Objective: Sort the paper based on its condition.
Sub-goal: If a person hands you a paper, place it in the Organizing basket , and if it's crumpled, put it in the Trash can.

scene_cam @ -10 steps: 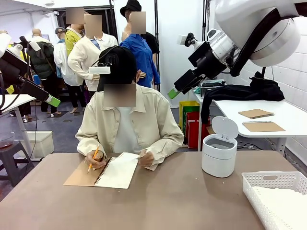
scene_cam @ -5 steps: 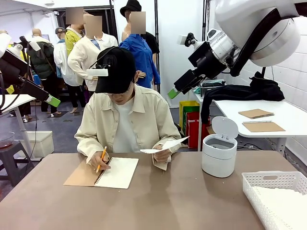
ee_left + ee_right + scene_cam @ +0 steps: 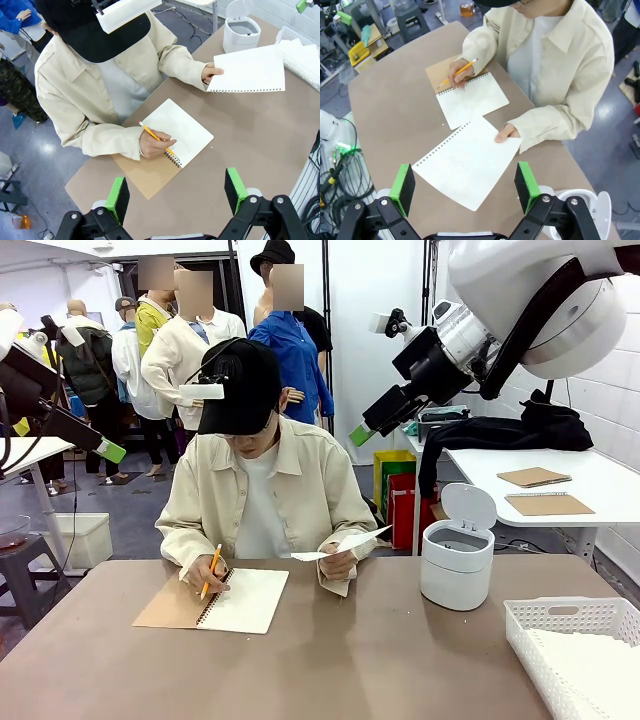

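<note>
At the far side of the counter [image 3: 330,660], seen from the front, the person now holds a torn-out sheet of paper [image 3: 345,544] up off the surface in one hand [image 3: 338,562]; a second ago that hand lay on the open spiral notebook [image 3: 215,601], and half a second ago the sheet was already lifted as it is now. The sheet shows nearly edge-on, its long axis rising toward 2 o'clock. The other hand [image 3: 205,575] holds a yellow pencil [image 3: 211,570] on the notebook. The white lidded bin [image 3: 458,548] and the lattice basket [image 3: 560,650] stand as before. Both arms hang high and unmoved; the left fingers [image 3: 112,452] and right fingers [image 3: 362,432] are too small here to tell their state.

In the left wrist view, the left gripper [image 3: 177,194] stands wide open above the notebook [image 3: 167,142], holding nothing. The paper [image 3: 248,70] sits at 2 o'clock, flat-on, its perforated long edge running 3 to 9.

In the right wrist view, the right gripper [image 3: 465,182] is spread open and empty. The paper [image 3: 467,163] floats between its pads, the long axis pointing from 7 to 1 o'clock, pinched at the 2 o'clock corner by the hand [image 3: 506,134].
</note>
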Robot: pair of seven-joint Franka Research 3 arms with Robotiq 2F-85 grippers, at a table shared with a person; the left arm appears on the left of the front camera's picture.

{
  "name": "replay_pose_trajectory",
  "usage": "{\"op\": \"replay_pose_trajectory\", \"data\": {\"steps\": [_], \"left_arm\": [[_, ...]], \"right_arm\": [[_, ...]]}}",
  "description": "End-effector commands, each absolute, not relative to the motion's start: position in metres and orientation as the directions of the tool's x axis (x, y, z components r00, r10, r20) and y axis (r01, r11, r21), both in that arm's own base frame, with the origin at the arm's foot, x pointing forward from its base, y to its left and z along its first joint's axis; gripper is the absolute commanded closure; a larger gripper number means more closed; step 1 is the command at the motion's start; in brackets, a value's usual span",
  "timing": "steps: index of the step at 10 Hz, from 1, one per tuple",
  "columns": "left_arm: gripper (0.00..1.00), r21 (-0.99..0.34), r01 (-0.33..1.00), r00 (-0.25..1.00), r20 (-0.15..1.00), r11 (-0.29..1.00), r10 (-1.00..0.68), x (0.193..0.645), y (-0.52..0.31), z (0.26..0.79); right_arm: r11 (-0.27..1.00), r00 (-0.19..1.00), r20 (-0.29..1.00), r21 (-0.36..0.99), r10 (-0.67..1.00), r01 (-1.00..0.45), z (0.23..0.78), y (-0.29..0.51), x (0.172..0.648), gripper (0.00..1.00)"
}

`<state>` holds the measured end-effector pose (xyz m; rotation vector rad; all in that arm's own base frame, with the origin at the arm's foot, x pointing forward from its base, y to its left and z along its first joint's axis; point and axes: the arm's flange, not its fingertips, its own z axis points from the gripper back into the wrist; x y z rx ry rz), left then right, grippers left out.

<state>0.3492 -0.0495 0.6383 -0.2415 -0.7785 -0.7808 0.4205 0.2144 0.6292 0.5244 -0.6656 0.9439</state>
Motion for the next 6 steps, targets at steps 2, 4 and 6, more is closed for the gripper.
{"op": "replay_pose_trajectory", "data": {"steps": [2,4,6], "left_arm": [[0.0,0.078,0.709,0.455,0.709,0.701,-0.539,0.349,-0.0494,0.638],[0.0,0.078,0.709,0.455,0.709,0.701,-0.539,0.349,-0.0494,0.638],[0.0,0.078,0.709,0.455,0.709,0.701,-0.539,0.349,-0.0494,0.638]], "right_arm": [[0.491,0.42,0.716,0.123,0.558,-0.863,0.629,0.2145,0.4201,0.0],[0.491,0.42,0.716,0.123,0.558,-0.863,0.629,0.2145,0.4201,0.0],[0.491,0.42,0.716,0.123,0.558,-0.863,0.629,0.2145,0.4201,0.0]]}}
